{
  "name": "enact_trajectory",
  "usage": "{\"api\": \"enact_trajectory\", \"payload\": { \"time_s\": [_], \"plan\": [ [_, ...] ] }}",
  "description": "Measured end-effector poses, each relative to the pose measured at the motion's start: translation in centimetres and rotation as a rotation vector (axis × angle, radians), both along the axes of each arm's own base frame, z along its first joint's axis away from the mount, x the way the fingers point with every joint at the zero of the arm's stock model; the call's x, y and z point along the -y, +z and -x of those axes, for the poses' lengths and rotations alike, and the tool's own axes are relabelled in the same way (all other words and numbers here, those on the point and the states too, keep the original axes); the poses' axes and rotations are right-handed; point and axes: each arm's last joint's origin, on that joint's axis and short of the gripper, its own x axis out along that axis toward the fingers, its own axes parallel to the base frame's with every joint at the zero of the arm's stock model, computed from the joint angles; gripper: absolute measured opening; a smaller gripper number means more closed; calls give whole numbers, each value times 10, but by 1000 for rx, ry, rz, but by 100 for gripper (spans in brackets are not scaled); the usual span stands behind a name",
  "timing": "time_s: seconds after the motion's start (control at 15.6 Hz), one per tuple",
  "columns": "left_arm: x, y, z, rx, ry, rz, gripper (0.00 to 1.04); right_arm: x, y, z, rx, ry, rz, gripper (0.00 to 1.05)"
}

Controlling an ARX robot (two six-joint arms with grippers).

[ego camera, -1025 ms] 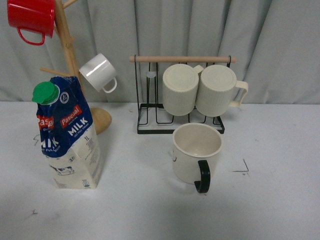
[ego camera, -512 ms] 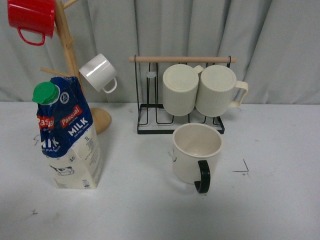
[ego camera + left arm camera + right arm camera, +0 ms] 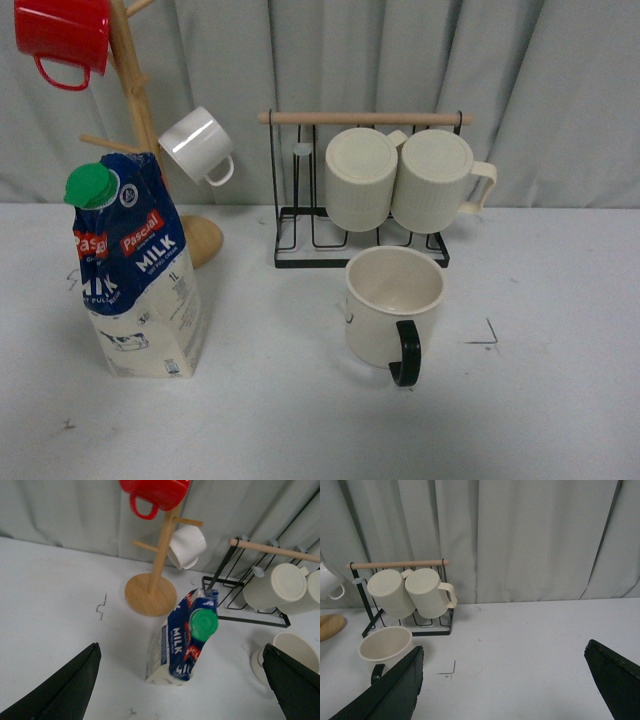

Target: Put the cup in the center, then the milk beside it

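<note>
— Well, fingers first: what are they doing?

— Both pairs are spread wide and empty. My left gripper (image 3: 180,652) faces the milk (image 3: 175,642) from the near side, short of it, and the carton shows between its fingers. My right gripper (image 3: 503,650) is up over bare table (image 3: 530,630) with nothing between its fingers.

— And the cup?

— On the front camera the cup (image 3: 378,325) stands upright near the middle of the table. Its handle is at 6 o'clock and the wire rack (image 3: 300,262) is at its 12. I'd call that half of the job done.

— So the milk is what's left?

— Yes. It stands upright at the cup's 9 o'clock, well apart from it, with the mug tree (image 3: 135,90) at its own 12. It has to be gripped and set just beside the cup, and nothing has hold of it yet.
</note>
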Motion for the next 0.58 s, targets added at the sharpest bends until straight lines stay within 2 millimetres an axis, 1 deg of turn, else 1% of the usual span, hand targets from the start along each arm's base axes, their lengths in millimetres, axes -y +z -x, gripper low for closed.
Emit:
{"api": "enact_trajectory", "payload": {
  "time_s": [0.13, 0.19, 0.26, 0.32, 0.38, 0.51, 0.58],
  "plan": [
    [9, 12, -23, 13, -48, -19, 98, 0, 0, 0, 0, 0, 0, 98],
    [15, 18, -38, 21, -72, -38, 98, 0, 0, 0, 0, 0, 0, 98],
    [19, 18, -53, -2, -87, -53, 98, 0, 0, 0, 0, 0, 0, 98],
    [21, 14, -61, -26, -95, -64, 98, 0, 0, 0, 0, 0, 0, 98],
    [25, 5, -69, -63, -108, -80, 98, 0, 0, 0, 0, 0, 0, 98],
    [31, -7, -79, -106, -123, -106, 98, 0, 0, 0, 0, 0, 0, 98],
    [33, -9, -83, -116, -127, -110, 98, 0, 0, 0, 0, 0, 0, 98]
  ]
}}
